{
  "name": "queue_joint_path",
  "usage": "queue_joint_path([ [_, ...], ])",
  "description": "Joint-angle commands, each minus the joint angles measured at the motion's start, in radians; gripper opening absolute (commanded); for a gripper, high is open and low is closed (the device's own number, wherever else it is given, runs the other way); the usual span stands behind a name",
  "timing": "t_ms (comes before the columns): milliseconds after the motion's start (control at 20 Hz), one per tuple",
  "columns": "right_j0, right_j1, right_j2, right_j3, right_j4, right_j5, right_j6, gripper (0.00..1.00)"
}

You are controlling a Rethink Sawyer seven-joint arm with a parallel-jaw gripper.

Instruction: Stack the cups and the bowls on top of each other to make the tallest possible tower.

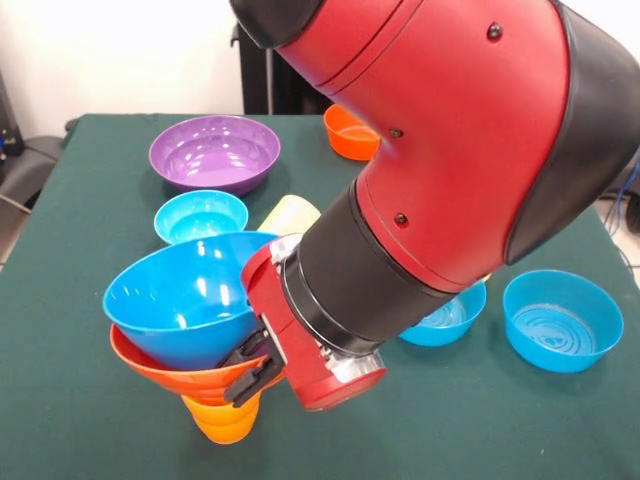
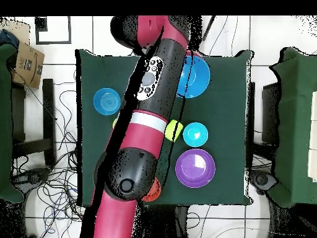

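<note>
The tower stands at the table's near left: a large blue bowl [image 1: 180, 295] nested in a wider orange bowl [image 1: 165, 370] over an orange cup [image 1: 225, 420], the bowls tilted. My gripper [image 1: 255, 368] reaches in from the right, and its black fingers are shut on the orange bowl's rim. In the overhead view the large blue bowl [image 2: 197, 77] shows beside the arm, which hides the gripper. A large purple bowl [image 1: 214, 152], a small blue bowl [image 1: 200, 215] and a pale yellow cup [image 1: 290, 213] lie behind the tower. The lime green cup is partly hidden.
A small orange bowl [image 1: 350, 132] sits at the far edge. Two medium blue bowls [image 1: 445, 318] [image 1: 562, 320] sit at the right, one partly behind the arm. The bulky red arm [image 1: 450, 170] spans the table's middle. Chairs and cables surround the table [image 2: 229, 124].
</note>
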Motion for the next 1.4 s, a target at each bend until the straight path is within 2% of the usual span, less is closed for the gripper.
queue_joint_path([
  [50, 0.022, 0.008, 0.017, -0.026, -0.017, -0.064, -0.050, 0.00],
  [1000, 0.031, 0.012, 0.016, -0.015, -0.020, -0.072, -0.049, 0.00],
  [1200, 0.023, 0.012, 0.014, -0.025, 0.001, -0.036, -0.068, 0.00],
  [1400, 0.006, 0.013, 0.010, -0.046, 0.021, -0.006, -0.129, 0.00],
])
